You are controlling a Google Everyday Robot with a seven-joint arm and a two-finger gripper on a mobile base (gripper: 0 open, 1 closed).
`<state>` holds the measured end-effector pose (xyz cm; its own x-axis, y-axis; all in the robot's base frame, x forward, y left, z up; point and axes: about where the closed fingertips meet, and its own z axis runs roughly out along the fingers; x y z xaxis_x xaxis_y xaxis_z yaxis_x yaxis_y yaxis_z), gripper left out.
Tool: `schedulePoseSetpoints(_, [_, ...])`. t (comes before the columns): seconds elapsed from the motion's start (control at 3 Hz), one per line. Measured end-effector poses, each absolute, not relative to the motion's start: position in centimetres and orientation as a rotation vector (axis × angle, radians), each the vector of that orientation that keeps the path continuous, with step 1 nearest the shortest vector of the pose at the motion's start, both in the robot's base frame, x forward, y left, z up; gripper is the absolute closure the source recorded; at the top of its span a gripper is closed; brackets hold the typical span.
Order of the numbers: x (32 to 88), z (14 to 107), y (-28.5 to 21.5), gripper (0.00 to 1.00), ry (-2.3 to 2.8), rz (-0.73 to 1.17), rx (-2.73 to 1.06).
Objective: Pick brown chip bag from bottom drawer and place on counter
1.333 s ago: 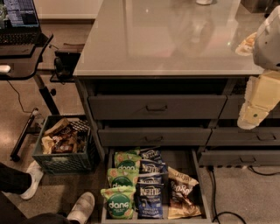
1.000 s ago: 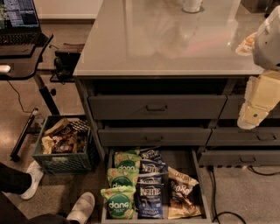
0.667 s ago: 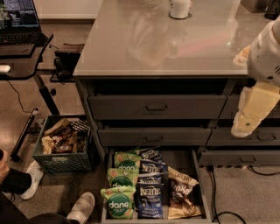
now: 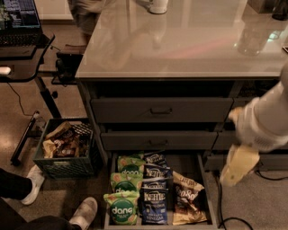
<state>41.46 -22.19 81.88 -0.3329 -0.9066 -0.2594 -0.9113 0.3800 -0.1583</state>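
The bottom drawer (image 4: 182, 161) of the dark grey cabinet stands pulled open. The brown chip bag (image 4: 185, 198) lies flat in its right column, dark brown with tan edges and white script. A second brown bag seems to lie partly under it. My gripper (image 4: 235, 170) hangs at the end of the white arm at the right. It is above and to the right of the drawer's right edge, apart from the bag. The pale grey glossy counter (image 4: 180, 49) tops the cabinet.
Green Dang bags (image 4: 123, 197) fill the drawer's left column and blue Kettle bags (image 4: 155, 194) the middle. Two shut upper drawers (image 4: 159, 110) sit above. A crate of snacks (image 4: 65, 146), a laptop desk (image 4: 20, 49), a person's shoes (image 4: 84, 212), a floor cable (image 4: 220, 206) and a white cup (image 4: 157, 5) are around.
My arm has come down and to the left, from beside the counter's edge to just above the open drawer's right side. The white cup has slid further into view.
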Motion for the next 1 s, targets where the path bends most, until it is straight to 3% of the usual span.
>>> schedulePoseSetpoints(0.33, [40.2,74.4,-22.4,0.0,2.356,0.088,-1.616])
schedulePoseSetpoints(1.0, [40.0,72.5,-22.1,0.0,2.351,0.132,-1.604])
